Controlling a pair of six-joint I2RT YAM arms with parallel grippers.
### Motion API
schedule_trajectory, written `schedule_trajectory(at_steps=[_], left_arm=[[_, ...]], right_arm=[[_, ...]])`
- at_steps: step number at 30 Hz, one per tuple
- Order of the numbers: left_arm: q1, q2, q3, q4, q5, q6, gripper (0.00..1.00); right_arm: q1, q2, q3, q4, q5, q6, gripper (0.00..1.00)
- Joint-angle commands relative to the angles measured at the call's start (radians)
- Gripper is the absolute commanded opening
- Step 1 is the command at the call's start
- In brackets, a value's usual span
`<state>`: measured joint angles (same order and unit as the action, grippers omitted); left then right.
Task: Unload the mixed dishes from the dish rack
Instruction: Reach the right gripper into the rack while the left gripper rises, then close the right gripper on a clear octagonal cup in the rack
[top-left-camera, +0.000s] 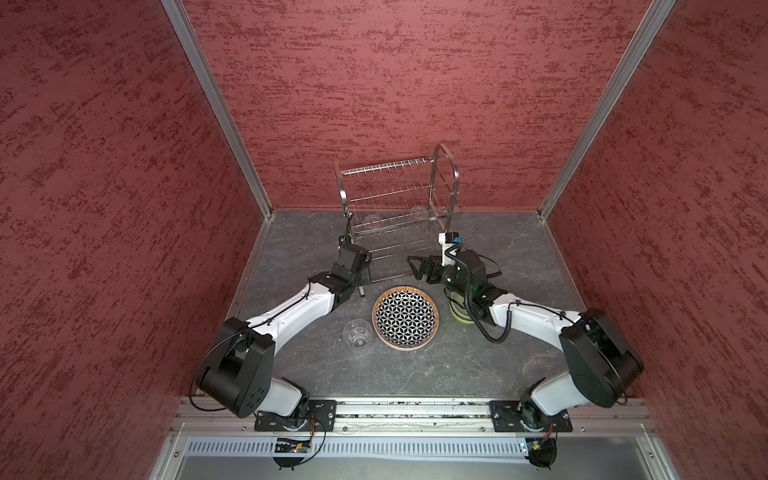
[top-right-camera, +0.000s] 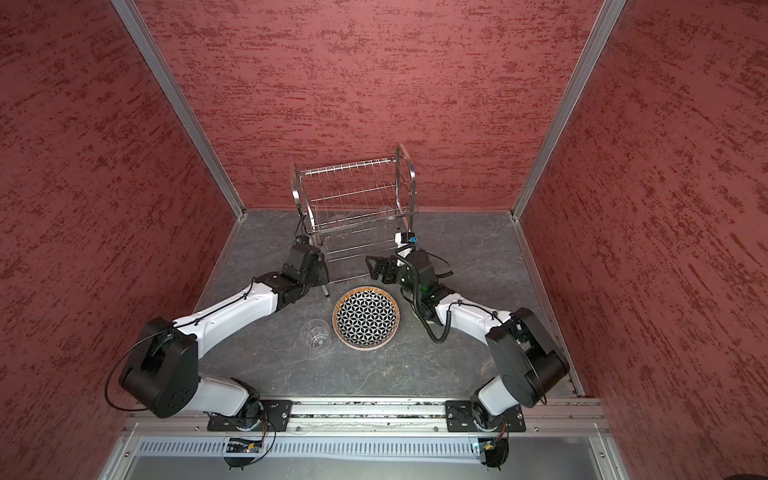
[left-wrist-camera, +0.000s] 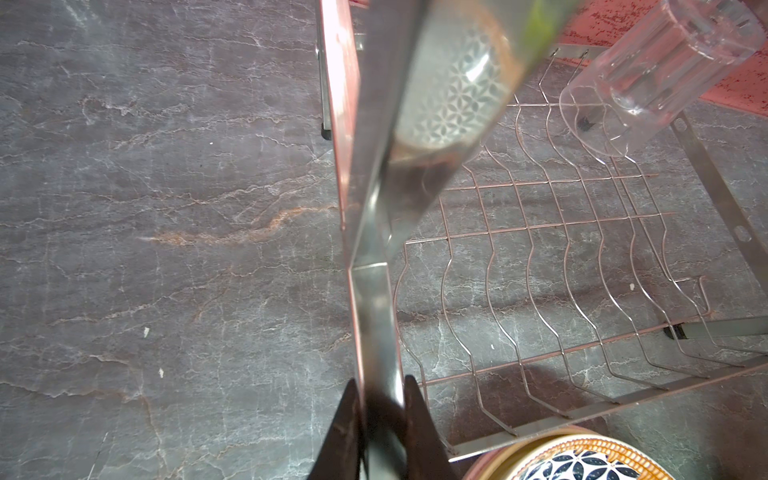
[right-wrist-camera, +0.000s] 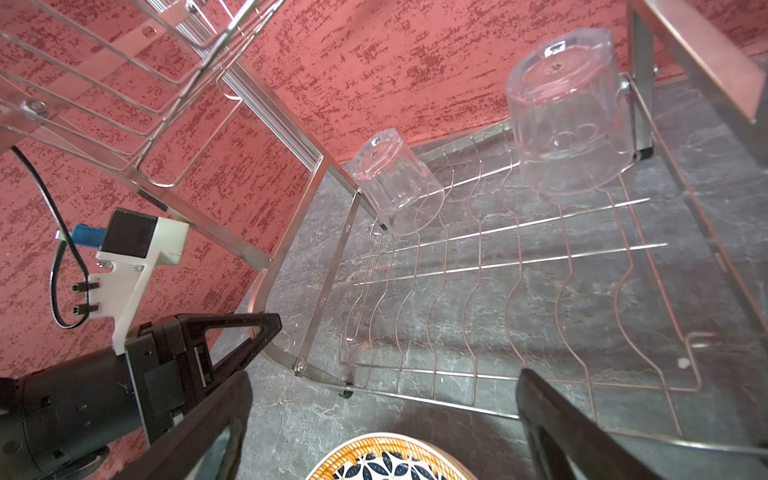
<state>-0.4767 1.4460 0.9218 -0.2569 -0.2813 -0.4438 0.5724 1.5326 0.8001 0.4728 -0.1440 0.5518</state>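
The dish rack stands at the back of the table. Two clear tumblers sit upside down at the back of its lower tier; its upper tier looks bare. My left gripper is shut on the flat steel bar of the rack's left side frame, low at the front. My right gripper hangs open in front of the rack, over the far rim of the black-and-white plate, which lies flat on the table.
A third clear tumbler stands upright left of the plate. A lime-rimmed bowl sits right of the plate, mostly hidden under my right arm. Red walls enclose the table on three sides.
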Motion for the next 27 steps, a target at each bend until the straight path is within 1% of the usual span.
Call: schedule_trajectory(at_steps=[1, 13, 16, 22, 27], left_arm=[[-0.004, -0.016, 0.023, -0.003, 0.057, 0.02, 0.05], [-0.023, -0.026, 0.032, -0.015, 0.07, 0.028, 0.05], [-0.028, -0.024, 0.034, -0.016, 0.073, 0.032, 0.05], [-0.033, -0.021, 0.031, -0.019, 0.076, 0.042, 0.05], [-0.034, -0.027, 0.027, -0.017, 0.082, 0.048, 0.05]], right_arm=[[-0.005, 0.028, 0.037, -0.015, -0.006, -0.025, 0.99], [0.007, 0.191, 0.193, -0.092, 0.039, -0.131, 0.99], [0.023, 0.238, 0.239, -0.098, 0.046, -0.175, 0.99], [0.059, 0.322, 0.32, -0.116, 0.104, -0.28, 0.99], [0.07, 0.397, 0.404, -0.144, 0.138, -0.331, 0.99]])
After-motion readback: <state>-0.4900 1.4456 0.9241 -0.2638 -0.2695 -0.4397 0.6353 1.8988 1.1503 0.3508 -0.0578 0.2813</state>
